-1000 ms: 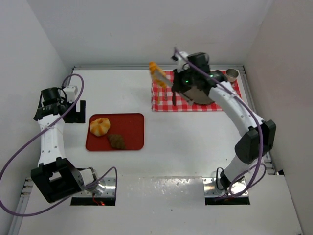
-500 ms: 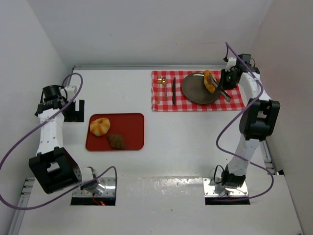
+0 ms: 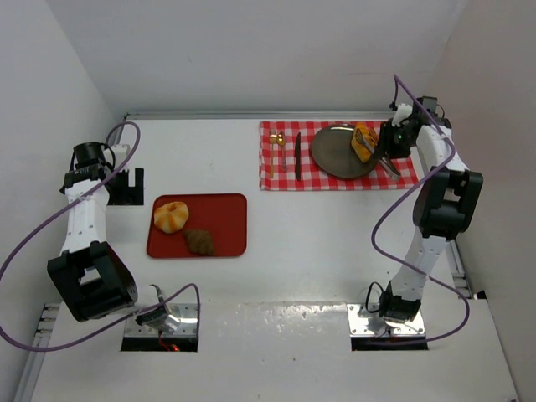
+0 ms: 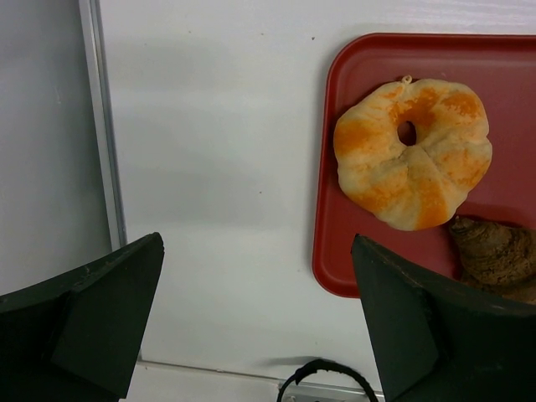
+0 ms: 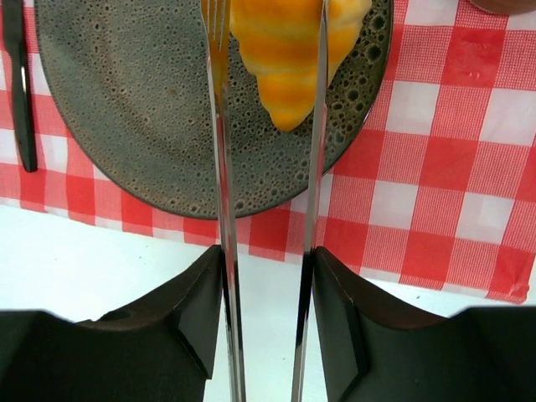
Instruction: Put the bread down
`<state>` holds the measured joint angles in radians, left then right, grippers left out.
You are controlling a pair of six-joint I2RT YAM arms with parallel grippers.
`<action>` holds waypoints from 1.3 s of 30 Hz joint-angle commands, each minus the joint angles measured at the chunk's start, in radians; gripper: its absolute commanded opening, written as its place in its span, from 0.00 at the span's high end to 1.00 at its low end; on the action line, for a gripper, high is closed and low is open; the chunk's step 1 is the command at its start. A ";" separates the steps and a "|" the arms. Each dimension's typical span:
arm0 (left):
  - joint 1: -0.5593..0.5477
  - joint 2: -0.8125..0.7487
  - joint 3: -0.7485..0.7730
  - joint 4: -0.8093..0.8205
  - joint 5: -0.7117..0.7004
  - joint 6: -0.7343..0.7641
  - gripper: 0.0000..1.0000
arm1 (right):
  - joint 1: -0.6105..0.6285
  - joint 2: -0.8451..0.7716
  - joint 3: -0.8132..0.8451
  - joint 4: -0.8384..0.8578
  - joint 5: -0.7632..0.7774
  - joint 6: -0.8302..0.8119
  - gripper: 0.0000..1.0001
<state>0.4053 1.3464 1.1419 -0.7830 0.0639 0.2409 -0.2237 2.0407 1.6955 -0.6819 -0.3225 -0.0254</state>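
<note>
The golden-orange croissant [image 3: 363,142] [image 5: 289,50] sits between the tips of metal tongs [image 5: 222,209] over the right part of the dark plate [image 3: 333,157] [image 5: 126,100]. I cannot tell whether it rests on the plate. My right gripper [image 3: 392,142] [image 5: 266,260] is shut on the tongs, whose two arms stand apart. The scored bun [image 3: 171,216] [image 4: 412,151] and the dark brown lump [image 3: 199,242] [image 4: 498,255] lie on the red tray [image 3: 228,216] [image 4: 335,251]. Left of the tray, my left gripper [image 3: 126,186] [image 4: 255,293] hangs open and empty.
The plate stands on a red-and-white checked cloth [image 3: 285,177] [image 5: 435,209] at the back right. A dark knife [image 3: 297,156] [image 5: 18,84] and a gold fork [image 3: 272,151] lie on the cloth left of the plate. Walls close in left, right and behind.
My right arm swung from the cloth's left edge to the plate's right side, carrying the croissant in the tongs. The tong arms have since spread apart. The left arm barely moved.
</note>
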 commanded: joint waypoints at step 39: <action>0.004 -0.121 -0.028 -0.005 0.085 0.001 0.00 | 1.242 -0.390 -0.341 0.297 0.200 0.285 0.56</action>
<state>0.4057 1.2579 1.1213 -0.7910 0.1268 0.2352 0.9943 1.6463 1.3243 -0.4534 -0.1802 0.2218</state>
